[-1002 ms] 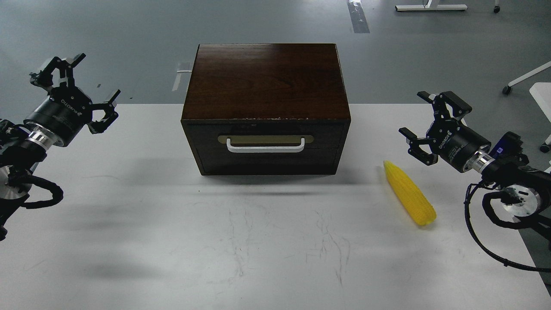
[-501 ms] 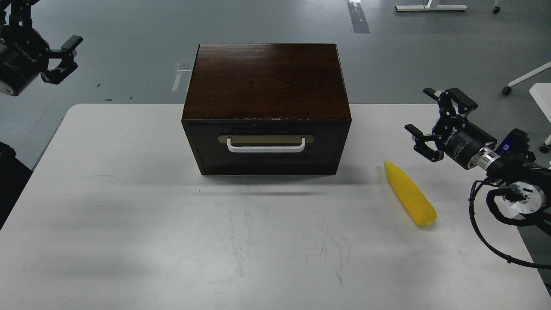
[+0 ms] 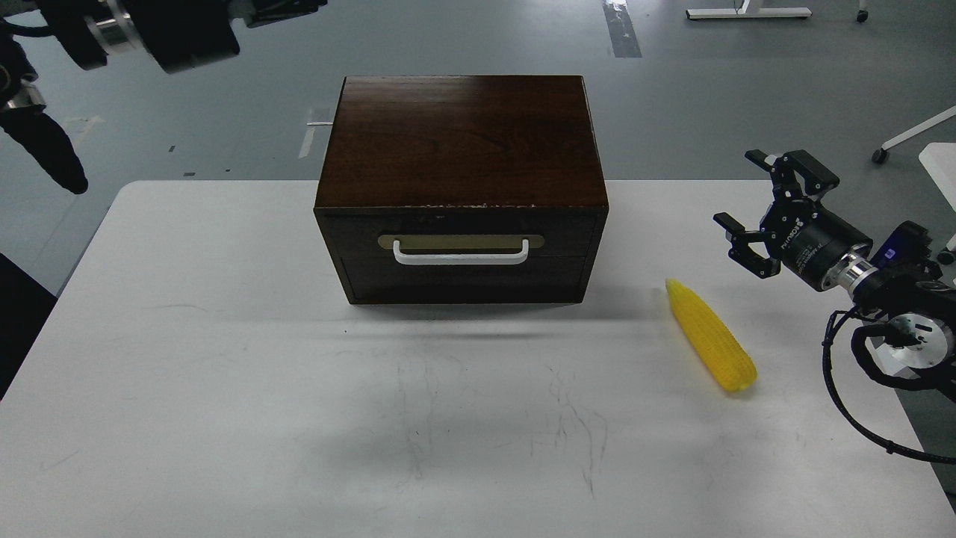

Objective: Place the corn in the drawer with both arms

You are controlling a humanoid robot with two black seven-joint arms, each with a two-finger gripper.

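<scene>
Evidently nothing is being held: drawer (image 3: 461,258) shut, corn (image 3: 709,346) lying on table (image 3: 224,359), right gripper (image 3: 762,205) spread wide, left gripper's state hidden; opening comes next.

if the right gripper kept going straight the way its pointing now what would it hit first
Probably nothing. The right gripper, fingers open, points up-left across the table, passing beyond the corn and seemingly behind the wooden box, though depth is unclear.
</scene>
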